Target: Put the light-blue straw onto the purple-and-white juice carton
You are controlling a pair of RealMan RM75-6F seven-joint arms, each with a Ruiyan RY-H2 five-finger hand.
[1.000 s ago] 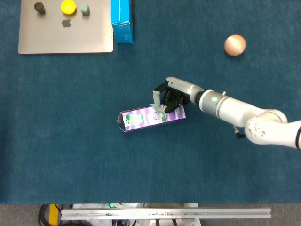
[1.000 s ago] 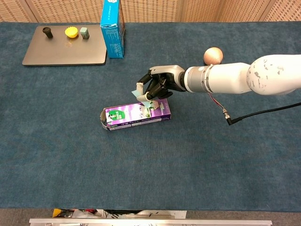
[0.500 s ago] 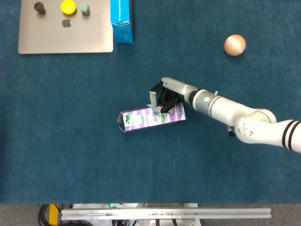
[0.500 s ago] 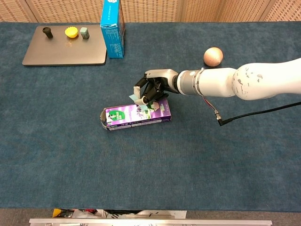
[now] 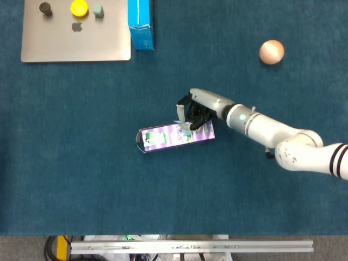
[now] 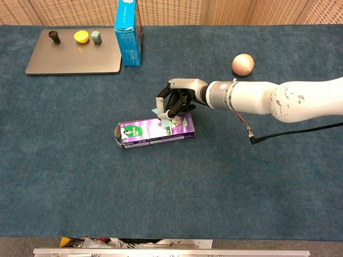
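The purple-and-white juice carton [image 5: 162, 138] [image 6: 143, 134] lies on its side on the blue cloth, near the middle of the table. My right hand [image 5: 194, 112] [image 6: 178, 101] hovers over the carton's right end with its fingers curled down. It pinches the light-blue straw [image 5: 185, 129] [image 6: 165, 121], and the straw's lower end rests against the carton's top face. The fingers hide part of the straw. My left hand appears in neither view.
A grey laptop [image 5: 76, 41] sits at the far left with a black piece, a yellow cap [image 5: 79, 7] and a small grey block on it. A blue box [image 5: 141, 24] stands beside it. A tan ball [image 5: 271, 52] lies far right. A cable [image 6: 278, 133] trails under my right forearm.
My right hand shifted a little left along the carton and then back right, still over its right end. The straw stays in its fingers, against the carton top.
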